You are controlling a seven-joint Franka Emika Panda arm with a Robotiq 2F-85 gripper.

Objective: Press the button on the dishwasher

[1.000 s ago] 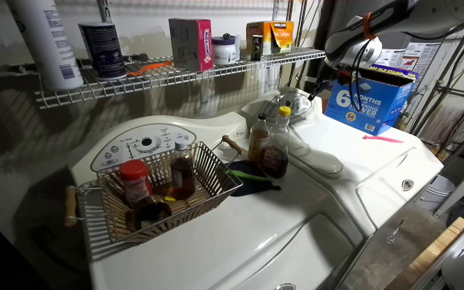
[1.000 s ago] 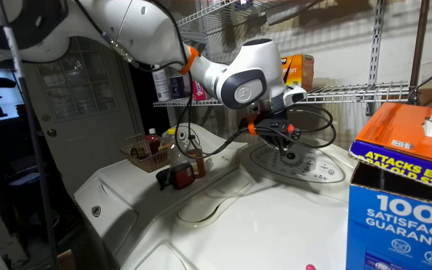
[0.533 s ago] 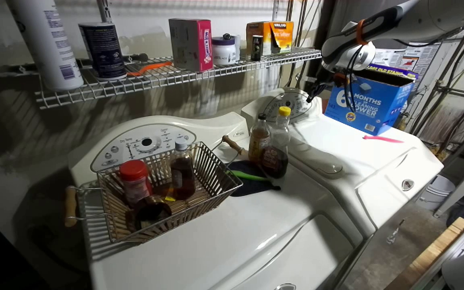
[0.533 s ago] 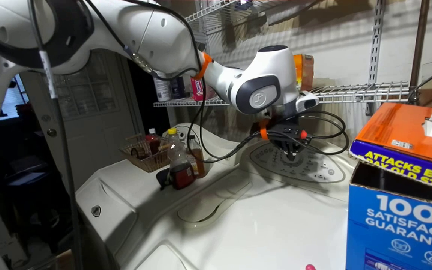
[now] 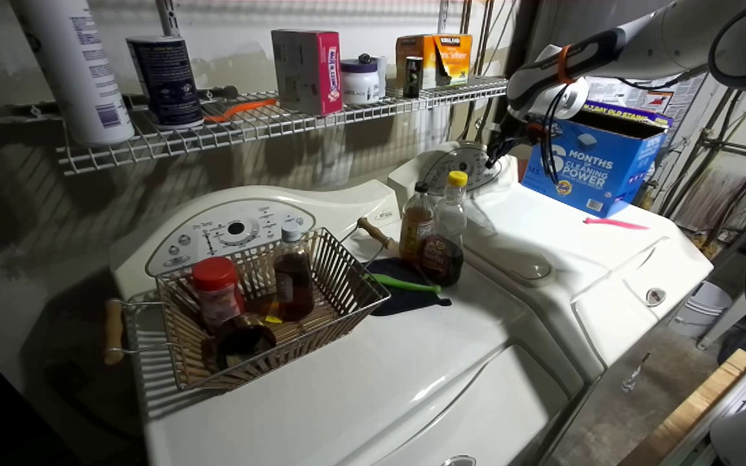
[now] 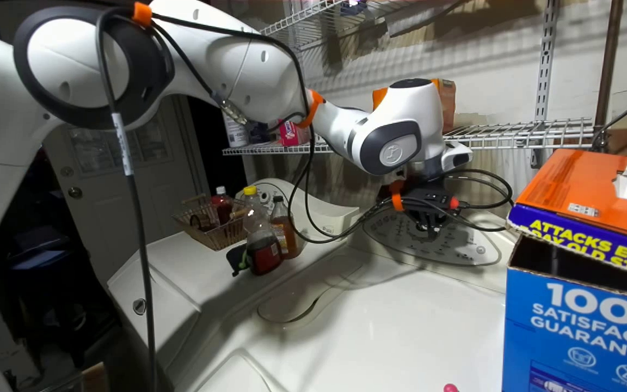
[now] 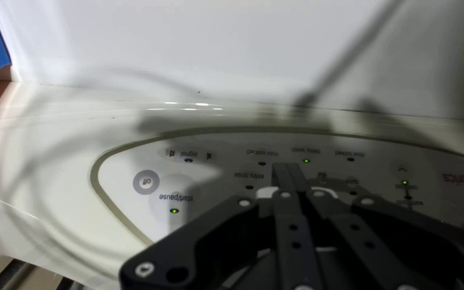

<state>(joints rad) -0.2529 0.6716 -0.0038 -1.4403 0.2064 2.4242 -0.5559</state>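
Observation:
The washing machine point(image 6: 400, 321) is the glossy white appliance with a flat lid; it also shows in an exterior view point(image 5: 567, 226). Its curved console point(image 6: 468, 253) carries a dial point(image 5: 463, 166), mostly hidden behind my gripper in an exterior view. In the wrist view the panel is upside down. A round grey-ringed off button point(image 7: 146, 182) and a start/pause button point(image 7: 175, 198) with a green light lie left of my fingertips. My gripper point(image 7: 288, 166) is shut and empty, its tips over the panel near the extra rinse and delay wash lights. I cannot tell whether they touch. It also shows in both exterior views point(image 6: 432, 234) point(image 5: 491, 163).
A blue detergent box point(image 6: 580, 326) stands beside the console. A similar white machine point(image 5: 321, 388) adjoins, bearing a wire basket point(image 5: 282, 336) and two bottles point(image 5: 444, 252). A wire shelf point(image 6: 515, 139) runs above. A pink item point(image 5: 616, 223) lies on the lid.
My gripper has moved from beside the dial across the panel toward the blue box side and a little lower. It stays shut. The dial's light, seen earlier, is now covered by the gripper.

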